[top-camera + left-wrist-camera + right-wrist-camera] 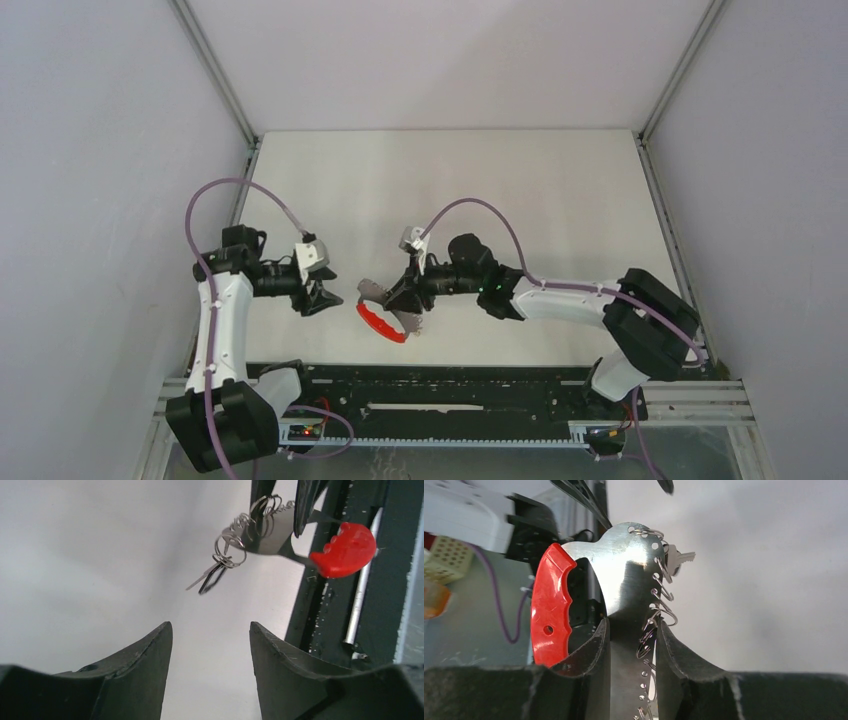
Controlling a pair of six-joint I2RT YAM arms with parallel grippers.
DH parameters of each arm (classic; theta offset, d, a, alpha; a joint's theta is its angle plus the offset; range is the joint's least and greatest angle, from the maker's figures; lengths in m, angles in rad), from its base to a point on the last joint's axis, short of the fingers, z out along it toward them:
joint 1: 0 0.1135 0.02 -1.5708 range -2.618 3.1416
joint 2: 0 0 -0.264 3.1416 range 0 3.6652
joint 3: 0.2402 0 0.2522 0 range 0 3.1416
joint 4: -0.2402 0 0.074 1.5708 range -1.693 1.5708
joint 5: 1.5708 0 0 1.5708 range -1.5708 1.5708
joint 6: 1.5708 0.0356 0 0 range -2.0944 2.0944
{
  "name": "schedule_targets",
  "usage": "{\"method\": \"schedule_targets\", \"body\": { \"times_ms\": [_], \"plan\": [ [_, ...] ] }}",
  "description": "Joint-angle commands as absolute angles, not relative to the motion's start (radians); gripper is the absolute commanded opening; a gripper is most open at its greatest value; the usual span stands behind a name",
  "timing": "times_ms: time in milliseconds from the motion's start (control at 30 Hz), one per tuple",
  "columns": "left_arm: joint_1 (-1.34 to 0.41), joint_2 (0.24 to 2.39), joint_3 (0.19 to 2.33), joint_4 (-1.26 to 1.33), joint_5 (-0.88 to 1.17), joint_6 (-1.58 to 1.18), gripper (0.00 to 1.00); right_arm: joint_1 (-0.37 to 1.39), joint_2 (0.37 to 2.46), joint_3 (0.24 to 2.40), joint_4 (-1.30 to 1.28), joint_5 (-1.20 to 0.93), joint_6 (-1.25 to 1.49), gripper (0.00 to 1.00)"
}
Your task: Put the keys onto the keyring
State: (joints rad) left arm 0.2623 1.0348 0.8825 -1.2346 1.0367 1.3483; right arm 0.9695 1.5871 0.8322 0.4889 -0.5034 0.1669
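The right tool [633,630] grips the keyring [380,315] by its steel plate [624,580]. The plate's long axis runs out along the tool toward the left arm, with the red band [549,610] on one side and the wire rings [660,600] on the other. A key [680,557] hangs from a ring near the far tip (no tag shows). The left tool [210,630] is wide and empty, and it faces that tip from nearby. Both forearms reach inward, well above the bench [520,190].
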Motion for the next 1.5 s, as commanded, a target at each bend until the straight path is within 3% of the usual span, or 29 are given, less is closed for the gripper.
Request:
{"method": "schedule_targets", "body": {
  "times_ms": [0,133,233,467,733,1267,1367,1467],
  "plan": [
    [0.259,1.015,0.951,-1.416,1.133,1.540,0.64,0.944,1.498,0.838,0.608,-0.691,0.212,0.09],
    [0.246,1.002,0.956,-1.416,1.196,1.485,0.67,0.925,1.450,0.839,0.639,-0.795,0.235,0.12],
    [0.235,0.998,0.999,-1.417,1.283,1.405,0.74,0.916,1.417,0.839,0.647,-0.843,0.250,0.13],
    [0.125,0.942,1.109,-1.420,1.335,1.227,0.75,0.911,1.367,0.854,0.683,-0.965,0.310,0.15],
    [0.041,0.832,1.149,-1.414,1.345,1.180,0.58,0.907,1.321,0.856,0.689,-1.013,0.349,0.16],
    [-0.025,0.744,1.199,-1.390,1.355,1.221,0.58,0.905,1.307,0.899,0.543,-0.971,0.292,0.16],
    [-0.031,0.682,1.156,-1.263,1.290,1.206,0.61,0.905,1.305,0.910,0.503,-0.911,0.283,0.16],
    [-0.049,0.545,1.044,-0.854,1.184,0.876,0.65,0.906,1.302,0.914,0.483,-0.866,0.279,0.16]
  ]
}}
